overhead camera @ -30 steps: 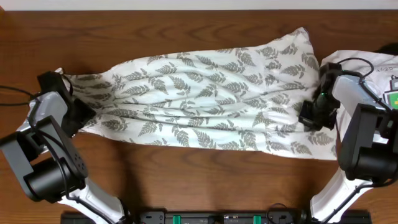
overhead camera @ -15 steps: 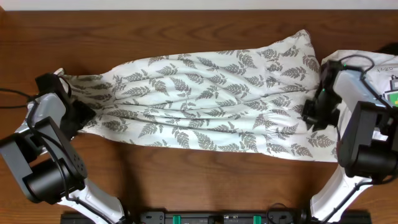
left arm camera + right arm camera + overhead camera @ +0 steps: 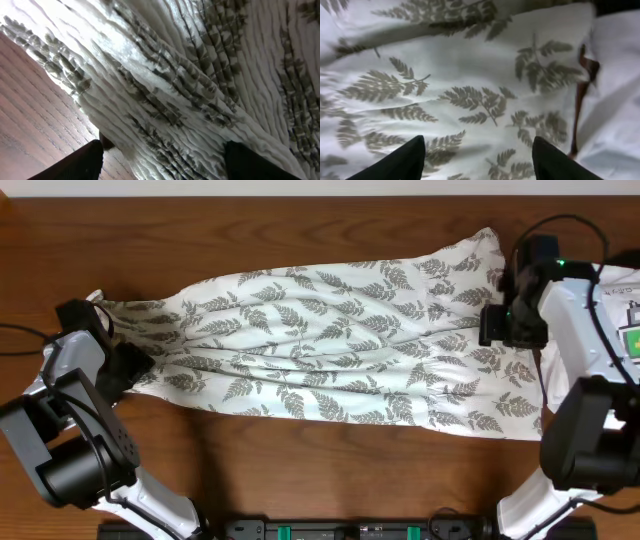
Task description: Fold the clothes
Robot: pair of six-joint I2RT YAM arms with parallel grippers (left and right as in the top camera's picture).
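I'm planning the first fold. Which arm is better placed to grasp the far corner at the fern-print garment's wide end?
Right. The right gripper hovers open over the wide end, close to that corner, while the left gripper sits at the bunched narrow end, across the garment.

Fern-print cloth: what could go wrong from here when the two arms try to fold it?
1. The fern-print cloth is bunched into pleats at its left end, where the left fingers stand apart over it. A grasp there may catch only some layers, and the fold could come out crooked.
2. A white garment with a green print lies right beside the cloth's right edge, close to the open right fingers. They might pinch both pieces together.
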